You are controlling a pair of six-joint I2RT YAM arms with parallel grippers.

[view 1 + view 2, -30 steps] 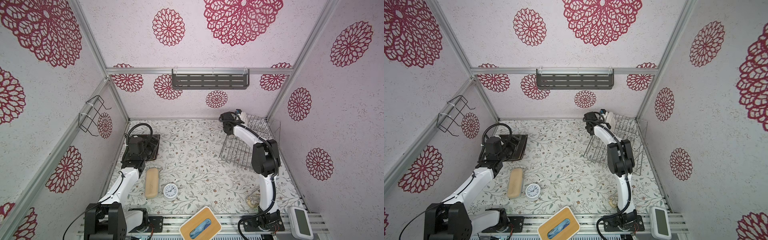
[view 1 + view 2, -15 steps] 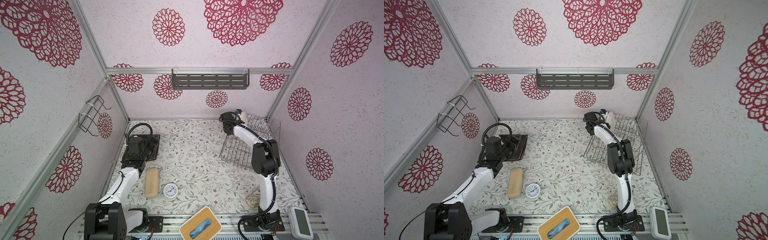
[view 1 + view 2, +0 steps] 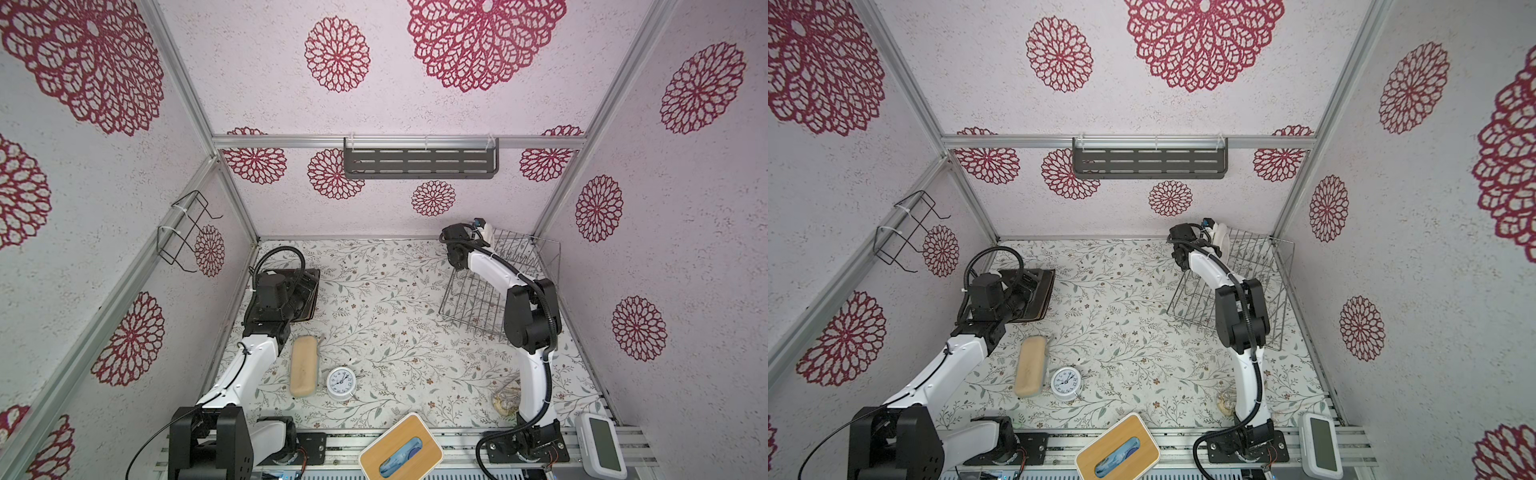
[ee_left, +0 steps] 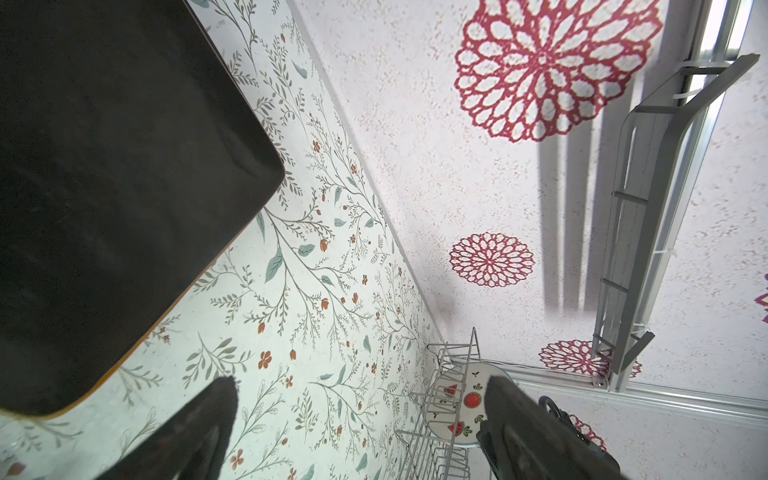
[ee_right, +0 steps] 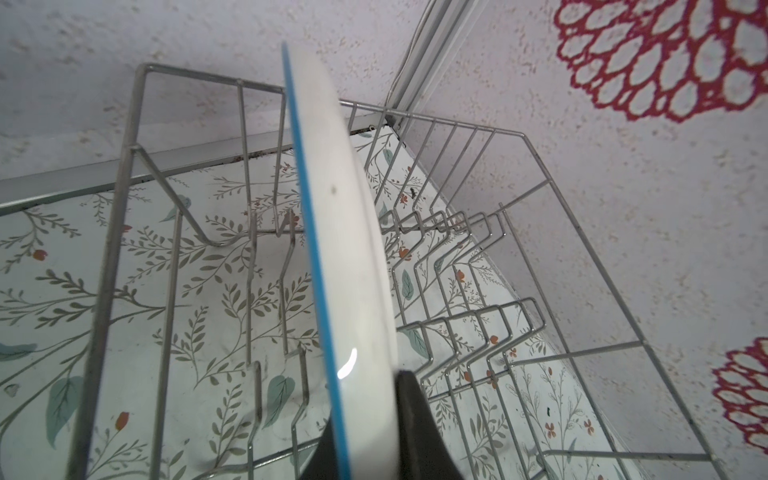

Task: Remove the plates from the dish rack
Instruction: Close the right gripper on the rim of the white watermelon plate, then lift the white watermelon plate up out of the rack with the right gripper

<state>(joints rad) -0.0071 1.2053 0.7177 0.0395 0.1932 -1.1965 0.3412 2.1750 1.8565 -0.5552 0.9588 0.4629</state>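
Right wrist view gives you the main fact: the right gripper (image 5: pixel 365 415) is clenched on the rim of the round white plate with the thin blue edge (image 5: pixel 340 249). One dark finger (image 5: pixel 419 436) presses on the plate's pale back and its partner sits on the opposite face. The plate stands on edge and runs straight out ahead of the fingertips, inside the silver wire dish rack (image 3: pixel 469 299). Upright prongs rise on both sides of the gripper, and the slanted grid sides lie beyond them. You cannot tell whether the plate's far edge rests on the wires.

In both top views that gripper is at the rack's far end, with the plate just past it against the back wall. From the left wrist view you can see red watermelon slices on the plate's face.

Your left gripper (image 4: pixel 359 380) is released. Its fingers are spread wide, with only the floral-patterned desk (image 3: pixel 395 332) between them. A dark brown-black rounded-square plate (image 4: pixel 104 187) lies flat on the desk just beside this gripper, off to one side of its fingers and apart from them. You cannot tell whether a second plate lies under it.

Back toward that arm's base from the gripper lie a tan oblong block (image 3: pixel 304 365) and a small round white alarm clock (image 3: pixel 340 382), close together.
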